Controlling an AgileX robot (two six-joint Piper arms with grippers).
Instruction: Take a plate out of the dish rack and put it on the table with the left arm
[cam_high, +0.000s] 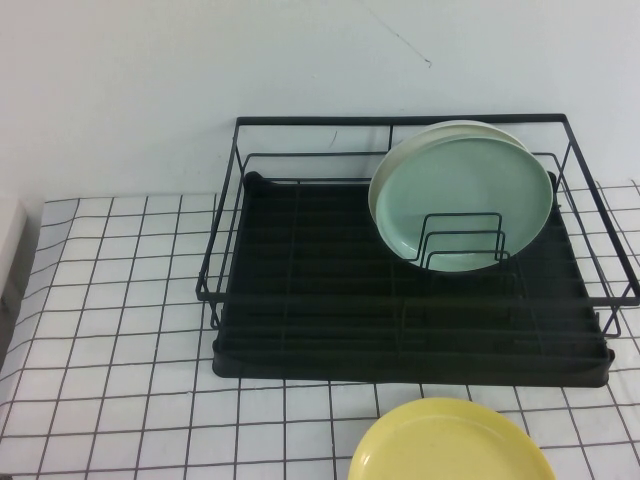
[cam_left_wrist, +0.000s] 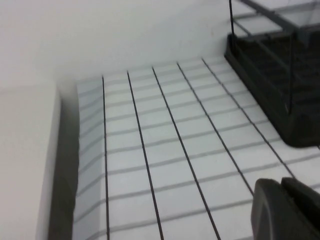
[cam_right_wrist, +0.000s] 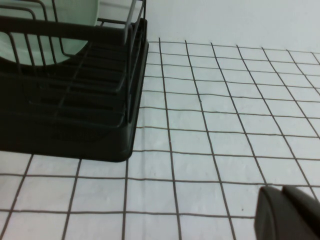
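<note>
While plate lies on table | left claw shut (right claw too)

A staged test bench: grid-marked cloth table against a bare white wall.

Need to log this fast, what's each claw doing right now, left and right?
Left claw: over bare table beside the dish rack; shut.
Right claw: over table; shut.

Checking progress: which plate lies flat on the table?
The yellow plate, flat on the table before the dish rack; the green plates stand upright inside.
</note>
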